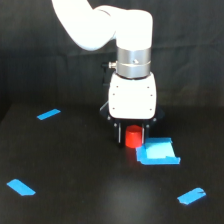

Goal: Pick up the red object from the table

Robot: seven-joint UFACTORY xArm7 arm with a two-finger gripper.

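Flat matte black table (90,180). On it: three bright blue tape strips, far-left (48,114), near-left (21,187), near-right (191,196); blue square patch (158,152) mid-right; small red-orange upright cylinder (133,138) touching the patch's left edge.

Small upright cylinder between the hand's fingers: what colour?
Plain red-orange, no pattern; the small upright cylinder shows in the exterior view.

The white arm reaches straight down, its gripper (132,134) low, dark fingers (119,133) pointing downward and slightly parted.
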